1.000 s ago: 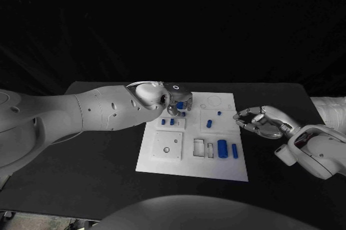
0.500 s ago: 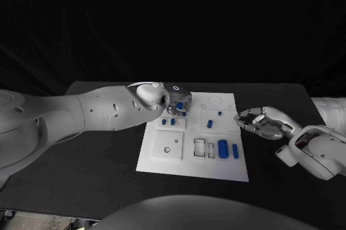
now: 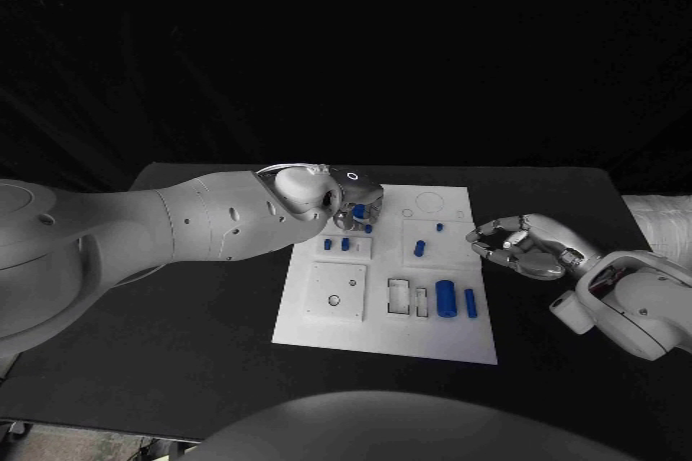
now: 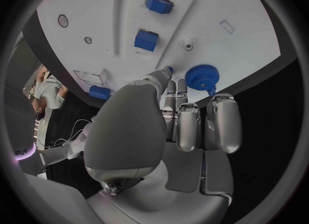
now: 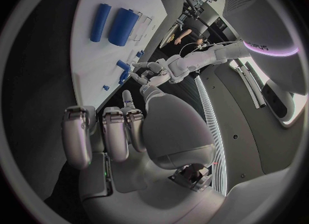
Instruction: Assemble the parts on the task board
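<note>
The white task board [image 3: 387, 331] lies in the middle of the table. My left hand [image 3: 353, 194] hovers over its far left corner, fingers curled in towards the thumb. Their tips reach a blue gear [image 4: 202, 76] at the board's edge, the same gear [image 3: 359, 211] sitting just under the hand in the head view. Whether the fingers grip it I cannot tell. Two small blue blocks [image 4: 146, 40] sit in a plate close by. My right hand [image 3: 522, 246] hangs just off the board's right edge, fingers curled in around nothing.
On the board lie a thick blue cylinder [image 3: 446, 298] and a thin one [image 3: 469, 301] near the right front, and a blue peg [image 3: 420, 248] mid-board. A square plate with a hole [image 3: 336, 292] sits front left. Black table surrounds the board.
</note>
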Controlling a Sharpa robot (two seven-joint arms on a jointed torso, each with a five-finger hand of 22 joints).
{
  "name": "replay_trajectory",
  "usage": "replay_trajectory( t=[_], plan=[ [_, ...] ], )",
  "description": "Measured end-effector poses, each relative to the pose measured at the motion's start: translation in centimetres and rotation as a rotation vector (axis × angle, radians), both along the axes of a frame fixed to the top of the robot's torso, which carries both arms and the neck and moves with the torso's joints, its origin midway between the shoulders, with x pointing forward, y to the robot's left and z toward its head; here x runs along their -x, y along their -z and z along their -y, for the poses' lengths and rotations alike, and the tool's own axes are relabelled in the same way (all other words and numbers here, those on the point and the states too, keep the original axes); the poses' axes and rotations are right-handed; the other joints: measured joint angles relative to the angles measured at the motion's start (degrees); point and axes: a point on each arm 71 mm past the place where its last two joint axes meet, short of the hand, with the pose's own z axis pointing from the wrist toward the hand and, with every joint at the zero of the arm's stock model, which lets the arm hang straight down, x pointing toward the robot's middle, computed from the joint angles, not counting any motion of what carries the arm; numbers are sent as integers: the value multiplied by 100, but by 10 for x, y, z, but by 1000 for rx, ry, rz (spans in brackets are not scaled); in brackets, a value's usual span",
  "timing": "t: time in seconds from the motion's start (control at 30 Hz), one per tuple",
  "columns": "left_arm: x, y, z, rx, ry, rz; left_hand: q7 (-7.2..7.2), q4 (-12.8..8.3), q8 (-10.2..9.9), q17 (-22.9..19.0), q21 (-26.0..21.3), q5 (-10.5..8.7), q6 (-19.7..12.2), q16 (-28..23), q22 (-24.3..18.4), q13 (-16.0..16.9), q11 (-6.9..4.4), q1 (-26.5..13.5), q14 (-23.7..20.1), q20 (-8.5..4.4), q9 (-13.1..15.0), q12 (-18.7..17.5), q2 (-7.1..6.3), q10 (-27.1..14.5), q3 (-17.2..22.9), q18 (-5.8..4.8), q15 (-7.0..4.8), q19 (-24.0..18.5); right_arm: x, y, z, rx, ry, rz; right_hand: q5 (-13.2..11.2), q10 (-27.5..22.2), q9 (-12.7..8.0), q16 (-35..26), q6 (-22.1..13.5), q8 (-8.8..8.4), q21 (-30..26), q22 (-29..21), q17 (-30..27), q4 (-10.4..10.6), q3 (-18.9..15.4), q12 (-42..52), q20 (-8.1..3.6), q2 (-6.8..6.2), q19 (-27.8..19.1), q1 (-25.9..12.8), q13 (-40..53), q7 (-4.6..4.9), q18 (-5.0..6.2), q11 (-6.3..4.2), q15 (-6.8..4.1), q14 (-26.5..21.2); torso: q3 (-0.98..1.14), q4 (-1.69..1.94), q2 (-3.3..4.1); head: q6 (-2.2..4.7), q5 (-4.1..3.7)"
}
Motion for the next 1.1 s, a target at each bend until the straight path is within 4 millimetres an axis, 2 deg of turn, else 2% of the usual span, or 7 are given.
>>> replay_trajectory(
  t=[0.43, 0.9, 1.1],
  plan=[
    [0, 4, 1, 1, -4, -17, -3, -15, 0, 3, 0, 0, -4, -19, 0, -12, -4, 0, 0, 0, -25, 0, 0, 4, 15, 0, 0, 0, 0, 0, 1, 3, 1, -3, 0, 0, -1, 0, 0, 0, 0, 5, 4, 0, 0, 0, 0, 0, 0, 0, 1, 0, 0, 0, 0, 0, 1, -2, -1, 0, -26],
    [0, 10, 4, 9, -9, -38, -20, -71, -28, -73, -56, 0, -64, -80, 0, 12, -21, 23, 0, 0, -50, 44, -23, 185, 71, 0, 0, 0, -1, 1, 1, 4, 1, -5, 0, 0, -1, 0, 0, 0, 0, 4, 3, 0, 0, 0, 0, 0, 0, 0, 2, 0, 0, 0, 0, 0, 1, 1, 0, 0, -46],
    [0, 12, 4, 12, -12, -42, -49, -94, -22, -105, -56, 0, -35, -80, 0, 26, -20, 74, 0, 0, -49, 67, 28, 225, 93, 0, 0, 0, -1, 1, 2, 5, 3, -7, 0, 0, -1, 0, 0, 0, 0, 3, 3, 0, 0, 0, 0, 0, 0, 0, 2, 0, 0, 0, 0, 0, 1, 1, 1, 0, -44]
  ],
)
